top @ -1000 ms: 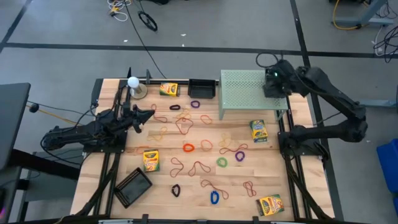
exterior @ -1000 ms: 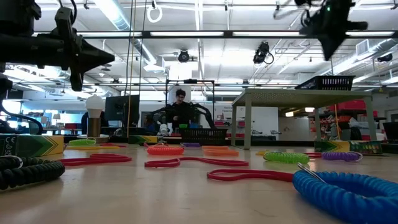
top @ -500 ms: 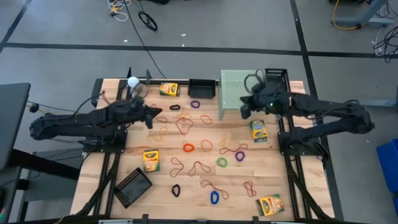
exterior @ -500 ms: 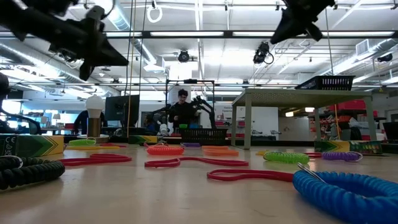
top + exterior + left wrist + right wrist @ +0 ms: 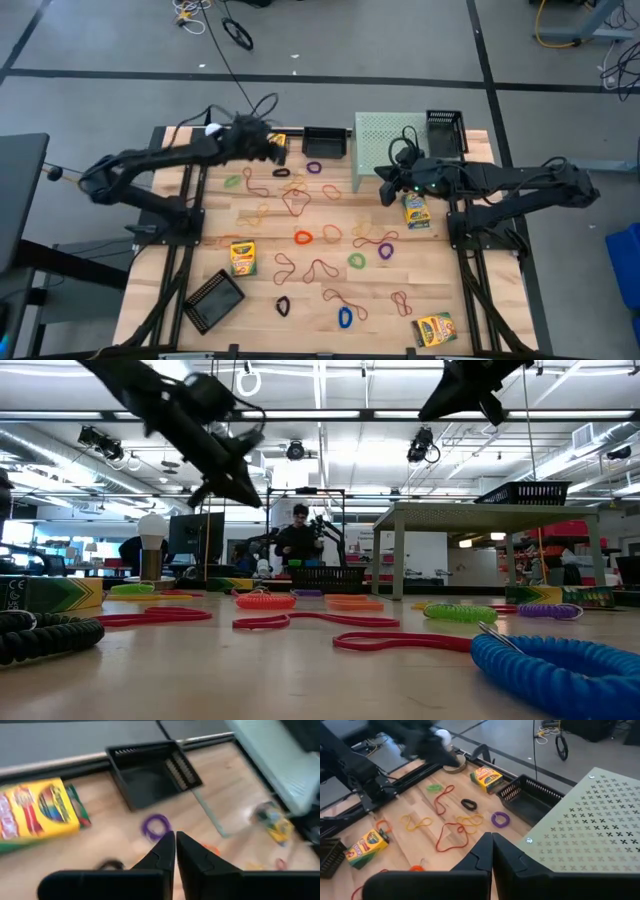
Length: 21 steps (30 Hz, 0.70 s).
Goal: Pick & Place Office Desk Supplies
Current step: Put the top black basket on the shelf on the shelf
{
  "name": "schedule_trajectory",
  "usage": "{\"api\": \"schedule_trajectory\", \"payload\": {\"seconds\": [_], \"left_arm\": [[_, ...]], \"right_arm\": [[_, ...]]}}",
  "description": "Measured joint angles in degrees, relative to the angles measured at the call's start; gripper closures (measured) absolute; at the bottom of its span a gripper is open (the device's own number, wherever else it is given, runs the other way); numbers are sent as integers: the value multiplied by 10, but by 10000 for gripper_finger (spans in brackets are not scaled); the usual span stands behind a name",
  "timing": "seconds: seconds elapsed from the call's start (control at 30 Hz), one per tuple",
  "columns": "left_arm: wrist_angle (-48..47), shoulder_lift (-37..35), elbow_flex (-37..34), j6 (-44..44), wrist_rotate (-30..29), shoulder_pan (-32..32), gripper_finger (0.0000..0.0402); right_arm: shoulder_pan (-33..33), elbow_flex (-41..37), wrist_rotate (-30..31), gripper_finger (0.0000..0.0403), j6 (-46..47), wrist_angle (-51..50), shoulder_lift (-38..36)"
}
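On the left of the wooden bench (image 5: 150, 290), a black mesh tray (image 5: 214, 300) lies at the near side, and a yellow-and-green crayon box (image 5: 242, 257) sits just beyond it; its printing is too small to read. The left pincer (image 5: 277, 150) hangs over the far edge, its fingers (image 5: 161, 854) pressed together and holding nothing. Just beside it lies a second crayon box (image 5: 37, 812) with a rainbow design on its yellow face; the lettering is blurred. Right of that box stands another mesh tray (image 5: 323, 141), with a purple rubber-band loop (image 5: 156, 826) near it on the boards.

Across the middle of the bench, rubber-band loops are scattered: a black one (image 5: 281, 172), a long red one (image 5: 295, 200), an orange one (image 5: 303, 237), a green one (image 5: 357, 260) and a blue one (image 5: 345, 318) at the near side.

Right of centre stands the pale green perforated shelf (image 5: 385, 135), with a third mesh tray (image 5: 445, 130) on its far right part. The right pincer (image 5: 383, 190) hovers at the shelf's near edge, its fingers (image 5: 482, 849) closed together on nothing. A crayon box (image 5: 416, 209) lies just right of it, and another (image 5: 433, 329) at the near right corner; no writing on either can be made out.

In the low view a person (image 5: 297, 540) sits in the room beyond the bench.
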Motion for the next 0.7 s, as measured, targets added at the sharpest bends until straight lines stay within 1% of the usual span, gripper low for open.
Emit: {"api": "schedule_trajectory", "payload": {"seconds": [0.1, 0.2, 0.3, 0.37, 0.43, 0.57, 0.7], "left_arm": [[-2, 76, 56, 33, 32, 31, 343], [-24, 146, 115, 43, 52, 48, 314], [-70, 209, 172, 49, 51, 57, 287], [-92, 245, 205, 58, 39, 60, 269], [-103, 275, 231, 62, 27, 61, 251], [-103, 318, 263, 53, 24, 61, 219], [-106, 348, 277, 32, 18, 62, 204]], "right_arm": [[1, 0, 4, 396, 0, 1, 0], [1, 0, 12, 396, 0, 1, 0], [1, 0, 14, 396, 2, 1, 0], [1, 0, 15, 396, 3, 1, 0], [1, 0, 14, 396, 3, 1, 0], [1, 0, 18, 396, 4, 1, 0], [1, 0, 26, 396, 4, 3, 0]]}}
